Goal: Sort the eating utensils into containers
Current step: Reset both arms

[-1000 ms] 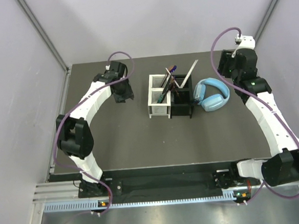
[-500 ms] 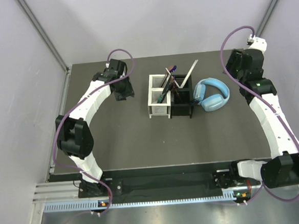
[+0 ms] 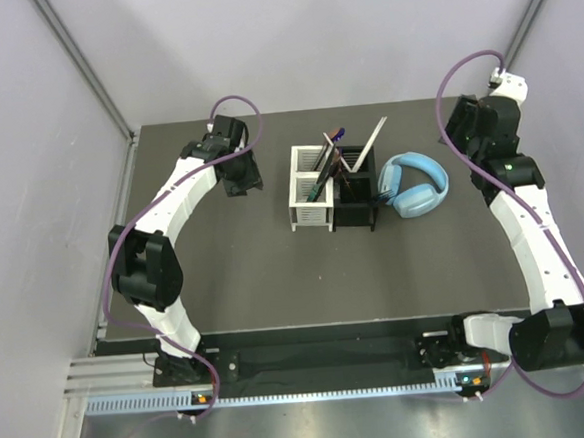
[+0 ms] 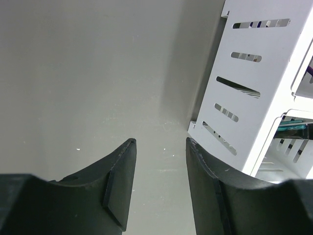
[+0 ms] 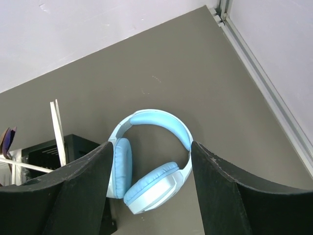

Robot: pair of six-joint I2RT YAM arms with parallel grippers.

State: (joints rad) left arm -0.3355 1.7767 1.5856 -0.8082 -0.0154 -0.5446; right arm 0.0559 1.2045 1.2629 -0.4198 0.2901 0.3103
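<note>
The white caddy [image 3: 309,192] and the black caddy [image 3: 356,200] stand side by side at the table's middle back. Purple-blue cutlery [image 3: 334,140], pale sticks [image 3: 371,142] and a green-handled knife [image 3: 319,183] stand in them. My left gripper [image 3: 247,182] is open and empty, low over the table just left of the white caddy [image 4: 259,83]; in the left wrist view it [image 4: 160,142] has bare table between its fingers. My right gripper [image 3: 464,139] is open and empty, raised behind and to the right of the black caddy [image 5: 54,147]; the sticks [image 5: 57,125] show in its view [image 5: 151,144].
Light-blue headphones [image 3: 413,183] lie flat right of the black caddy, seen between the right fingers in the right wrist view [image 5: 156,122]. A metal rail [image 5: 259,78] marks the table's right edge. Walls close in the back and sides.
My right arm has drawn back and to the right, away from the headphones. My left gripper has shifted slightly toward the back.
</note>
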